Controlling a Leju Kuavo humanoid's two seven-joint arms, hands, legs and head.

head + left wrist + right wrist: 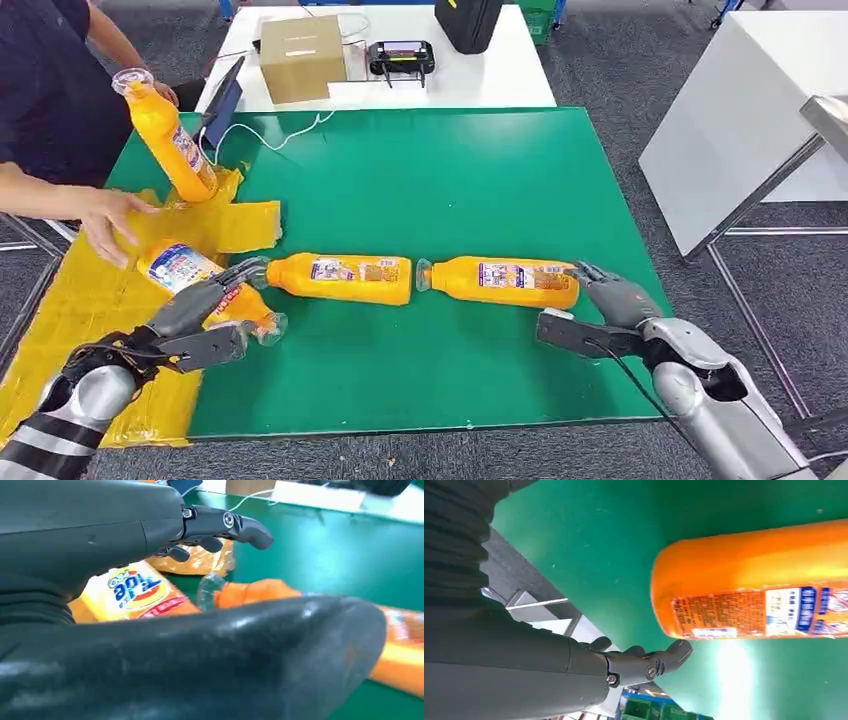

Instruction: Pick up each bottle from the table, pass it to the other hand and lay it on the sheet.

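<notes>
Three orange bottles lie on the green table (450, 180). My left hand (200, 325) hovers over the left bottle (178, 268) (131, 592), fingers (240, 525) straight and spread, thumb on its near side, not gripping. That bottle lies at the edge of the yellow sheet (80, 300). The middle bottle (345, 278) (250, 591) points its clear cap toward my left hand. My right hand (600, 305) is open at the base of the right bottle (505, 280) (764, 585), fingertips (674, 652) close to it. A fourth bottle (168, 135) stands on the sheet.
The person stands at the far left, one hand (105, 222) reaching over the sheet. Behind the green table a white table carries a cardboard box (300, 55), a controller (402, 57) and a black bag (468, 22). A white table (740, 110) stands to the right.
</notes>
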